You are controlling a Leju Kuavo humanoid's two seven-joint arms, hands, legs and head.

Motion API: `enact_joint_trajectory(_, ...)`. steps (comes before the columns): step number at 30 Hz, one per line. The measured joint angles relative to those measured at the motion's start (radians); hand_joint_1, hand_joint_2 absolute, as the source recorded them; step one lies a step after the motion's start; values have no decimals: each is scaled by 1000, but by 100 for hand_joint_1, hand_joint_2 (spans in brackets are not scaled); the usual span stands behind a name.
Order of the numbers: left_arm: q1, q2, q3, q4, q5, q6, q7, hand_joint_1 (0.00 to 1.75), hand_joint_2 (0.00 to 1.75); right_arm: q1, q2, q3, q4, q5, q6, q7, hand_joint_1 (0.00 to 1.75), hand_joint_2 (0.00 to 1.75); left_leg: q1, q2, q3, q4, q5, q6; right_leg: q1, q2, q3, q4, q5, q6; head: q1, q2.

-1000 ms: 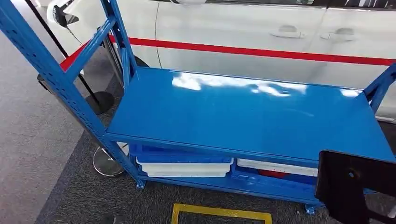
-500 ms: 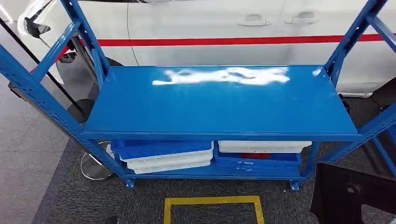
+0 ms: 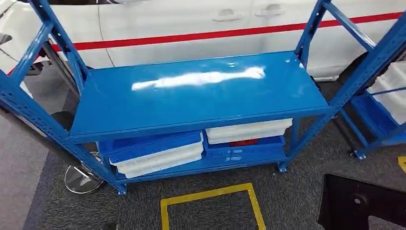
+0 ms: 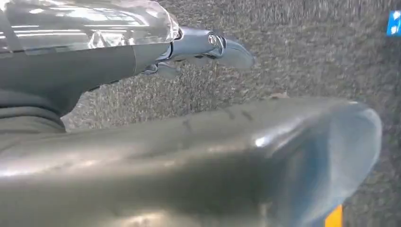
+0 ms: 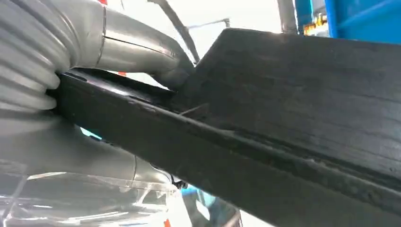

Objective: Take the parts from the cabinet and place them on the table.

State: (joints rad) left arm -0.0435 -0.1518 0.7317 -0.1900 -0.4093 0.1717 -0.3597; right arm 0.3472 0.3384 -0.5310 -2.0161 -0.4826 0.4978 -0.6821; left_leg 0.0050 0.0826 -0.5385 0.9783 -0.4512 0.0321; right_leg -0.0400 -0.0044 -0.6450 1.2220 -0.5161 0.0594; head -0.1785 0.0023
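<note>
The right hand [image 5: 71, 94] grips a flat black part [image 3: 364, 203] by one edge, and the left hand [image 4: 203, 47] hangs empty, fingers straight, so the part may tilt, slip or clip the blue rack's [image 3: 201, 91] front right corner.

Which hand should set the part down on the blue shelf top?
Right. The right hand already grips the black part, low at the robot's right before the blue shelf top. The left hand hangs over carpet, holding nothing.
</note>
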Motion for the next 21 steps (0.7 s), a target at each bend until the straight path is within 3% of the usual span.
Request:
enact_joint_trajectory(1,-1,-1,2,0,0,0,0,0,0,0,0,-1,0,0,0,0,175,175,3,11,-11,11,0,-4,-5,-17,67,-92,27,6,0,0)
enact_joint_trajectory(2,-6,0,3,0,0,0,0,0,0,-1,0,-1,0,0,0,0,175,175,0,20,-15,28,-1,-13,-8,-64,131,-185,17,12,0,0)
enact_joint_trajectory(3,-4,1,6,-1,0,0,0,0,0,-7,0,0,2,2,0,1,175,175,-2,26,-28,35,-1,-21,6,-72,136,-189,13,-7,0,0)
enact_joint_trajectory(4,-4,0,7,0,-2,0,1,0,0,-5,1,-2,3,3,0,1,175,175,-4,36,-22,38,-2,-28,7,-64,119,-182,19,-23,-3,0)
enact_joint_trajectory(5,-7,0,7,0,-3,0,-1,0,0,-7,2,-3,3,7,0,0,175,175,-4,43,-21,43,0,-33,8,-59,119,-192,8,-34,-3,0)
enact_joint_trajectory(7,-8,-1,7,0,-3,-1,0,0,0,-6,2,-5,5,13,-3,0,175,175,-1,63,-26,41,10,-49,10,-36,103,-194,23,-53,-3,0)
enact_joint_trajectory(8,-8,-1,8,0,-3,-2,0,0,0,-5,2,-5,5,14,-3,0,175,175,7,13,-37,59,-15,-61,8,-27,92,-196,35,-63,-4,0)
enact_joint_trajectory(9,-7,-1,8,0,-3,-2,-1,0,0,-7,2,-6,5,14,-4,0,175,175,8,-34,-54,100,-66,-62,8,-17,80,-196,43,-71,-3,0)
enact_joint_trajectory(10,-4,-1,8,0,-3,-3,-3,0,0,-8,4,-6,5,14,-4,-1,175,175,7,-60,-77,169,-119,-62,11,-6,67,-196,51,-76,-4,0)
enact_joint_trajectory(12,2,-1,8,0,-3,-6,-9,0,0,-5,6,-6,5,11,-8,-1,175,175,7,-74,-127,336,-202,-57,22,24,43,-195,68,-83,-3,0)
enact_joint_trajectory(13,3,-1,8,0,-3,-7,-9,0,0,-3,6,-6,5,8,-10,-2,175,175,6,-74,-128,360,-205,-53,26,37,35,-195,76,-84,-3,0)
enact_joint_trajectory(14,3,-1,8,0,-3,-7,-9,0,0,-1,6,-7,5,5,-12,-3,175,175,5,-74,-105,336,-186,-46,29,52,27,-194,83,-84,-3,0)
enact_joint_trajectory(16,2,-1,8,0,-3,-8,-9,0,0,2,6,-8,5,-1,-15,-4,175,175,-3,-87,-6,180,-115,-27,36,81,20,-194,94,-83,-3,0)
enact_joint_trajectory(17,1,-1,8,0,-3,-8,-9,0,0,3,6,-9,5,-4,-16,-4,175,175,-7,-120,51,86,-85,-11,37,92,17,-194,99,-83,-3,0)
enact_joint_trajectory(18,1,8,9,-1,-3,-8,-8,0,0,3,6,-10,5,-8,-18,-5,175,175,-10,-167,85,19,-97,4,37,101,11,-193,106,-78,-3,0)
enact_joint_trajectory(19,1,5,9,-1,-3,-8,-7,0,0,4,6,-10,5,-11,-21,-5,175,175,-10,-157,85,19,-81,-9,33,111,9,-194,114,-71,-4,0)
enact_joint_trajectory(21,-1,5,10,-1,-3,-8,3,0,0,8,6,-10,5,-18,-24,-5,175,175,-19,-142,78,14,-82,-5,26,131,4,-198,125,-57,-3,0)
